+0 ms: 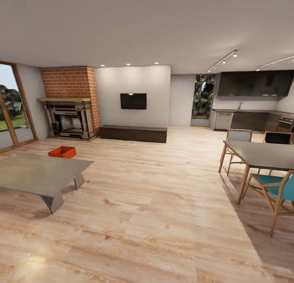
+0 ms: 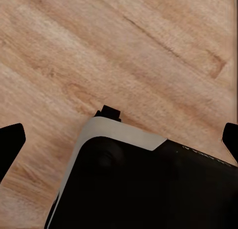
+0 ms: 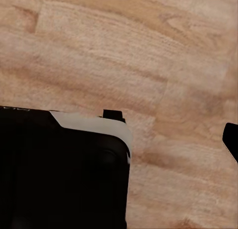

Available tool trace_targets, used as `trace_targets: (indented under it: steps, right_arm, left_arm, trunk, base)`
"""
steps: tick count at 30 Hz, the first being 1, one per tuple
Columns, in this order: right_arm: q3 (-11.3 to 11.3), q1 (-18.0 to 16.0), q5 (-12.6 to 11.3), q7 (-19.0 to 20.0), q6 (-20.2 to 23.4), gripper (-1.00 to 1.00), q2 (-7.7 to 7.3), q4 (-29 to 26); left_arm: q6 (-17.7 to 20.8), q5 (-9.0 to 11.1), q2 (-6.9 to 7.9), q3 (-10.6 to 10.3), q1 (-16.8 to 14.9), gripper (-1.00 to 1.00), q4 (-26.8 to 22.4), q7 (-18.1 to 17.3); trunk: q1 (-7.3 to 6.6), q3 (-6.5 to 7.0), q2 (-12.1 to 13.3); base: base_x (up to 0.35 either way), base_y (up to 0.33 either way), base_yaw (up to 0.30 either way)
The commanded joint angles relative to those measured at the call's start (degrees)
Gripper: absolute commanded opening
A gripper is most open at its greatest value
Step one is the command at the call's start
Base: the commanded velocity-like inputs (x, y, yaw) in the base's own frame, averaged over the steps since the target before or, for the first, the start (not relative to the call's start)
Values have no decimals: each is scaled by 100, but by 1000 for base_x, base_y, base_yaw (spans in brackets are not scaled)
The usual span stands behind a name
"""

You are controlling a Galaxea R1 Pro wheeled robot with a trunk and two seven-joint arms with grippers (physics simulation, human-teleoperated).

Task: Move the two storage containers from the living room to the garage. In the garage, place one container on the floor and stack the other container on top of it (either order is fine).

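I am in the living room. One orange-red storage container (image 1: pixel 62 152) sits on the light wood floor at the left, just beyond the low grey table. The left wrist view looks down at the plank floor and my own dark base; the left gripper (image 2: pixel 119 140) is open, its black fingertips (image 2: pixel 11 142) far apart at the frame's edges with nothing between them. In the right wrist view the right gripper (image 3: pixel 119 140) is open and empty, with one fingertip (image 3: pixel 231 140) showing at the edge. The garage is out of view.
A low grey table (image 1: pixel 36 174) stands front left. A brick fireplace (image 1: pixel 69 119), a wall TV (image 1: pixel 133 101) and a dark bench (image 1: pixel 133 133) line the back wall. A dining table (image 1: pixel 265 154) with chairs is at the right. Wood floor (image 1: pixel 155 201) spreads wide between them.
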Motion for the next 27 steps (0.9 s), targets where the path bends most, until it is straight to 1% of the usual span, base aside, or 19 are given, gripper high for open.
trace_targets:
  steps: [1,17,27]
  right_arm:
    - [-12,-8,54,-39,-13,100,4,14]
    - [-63,-8,-18,-40,12,100,22,49]
    - [-65,-8,-18,-40,-19,100,20,58]
  left_arm:
    - [-9,38,0,-48,-3,100,-3,17]
    - [-9,38,0,-48,-4,100,-5,17]
    - [-9,38,0,-48,-4,100,-5,19]
  trunk:
    - [4,-9,-6]
    - [4,-9,-6]
    - [4,-9,-6]
  base:
    - [325,0,0]
    - [325,0,0]
    - [325,0,0]
